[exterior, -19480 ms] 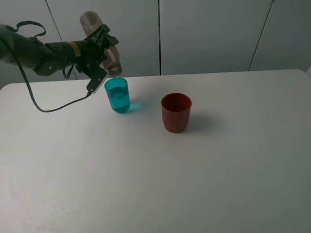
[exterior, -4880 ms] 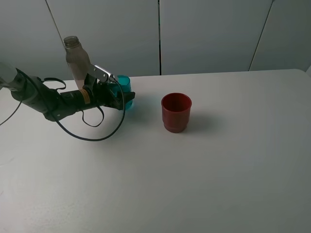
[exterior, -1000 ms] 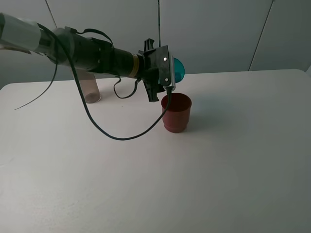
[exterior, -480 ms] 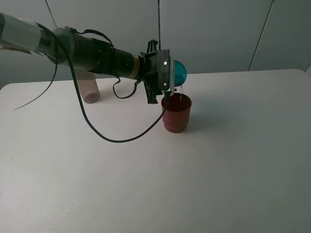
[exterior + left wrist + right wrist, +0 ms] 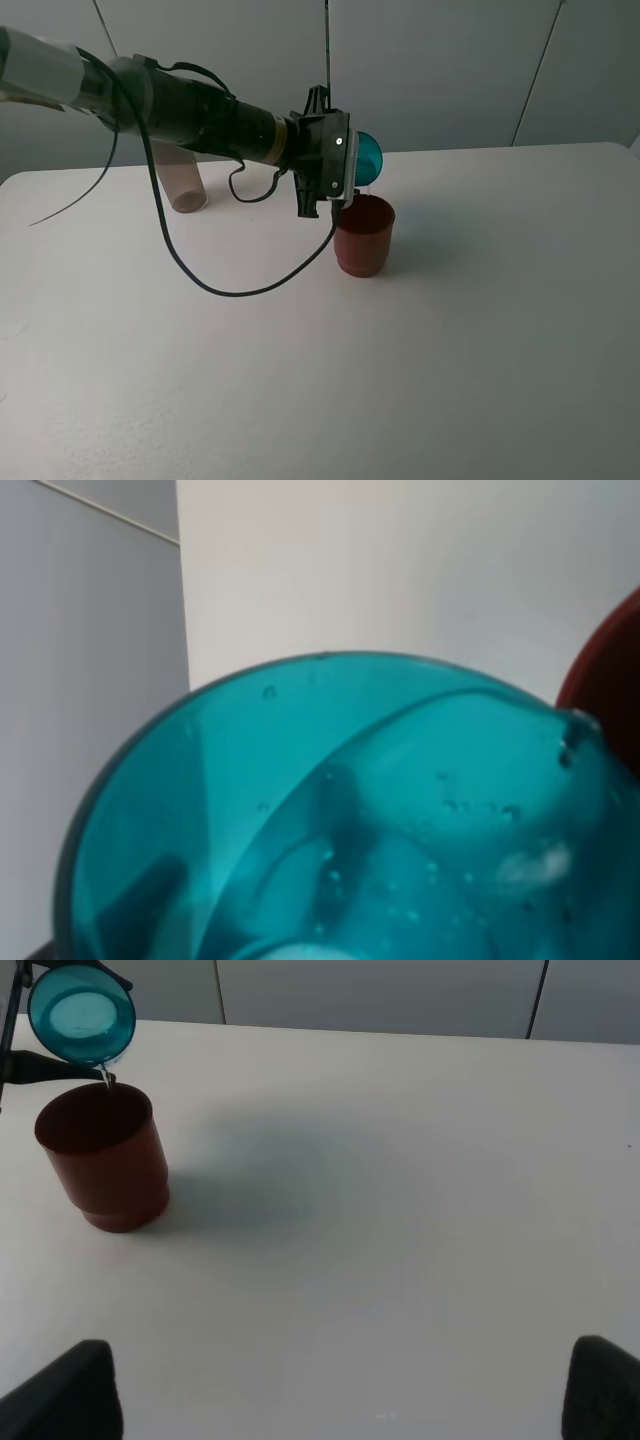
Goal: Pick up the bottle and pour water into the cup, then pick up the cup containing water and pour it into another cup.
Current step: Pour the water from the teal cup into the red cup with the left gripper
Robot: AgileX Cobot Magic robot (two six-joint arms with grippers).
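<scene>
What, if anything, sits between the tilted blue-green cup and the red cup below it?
Falling water. The translucent teal plastic tumbler hangs tipped just above the opaque dark red plastic cup, and a thin trickle of water falls straight into its open mouth.

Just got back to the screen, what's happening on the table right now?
The left gripper holds the teal cup tipped on its side just above the red cup. A thin stream of water falls from its lip into the red cup. The bottle stands on the table toward the back left, partly hidden behind the arm and apart from both cups. The right gripper is open and holds nothing.
</scene>
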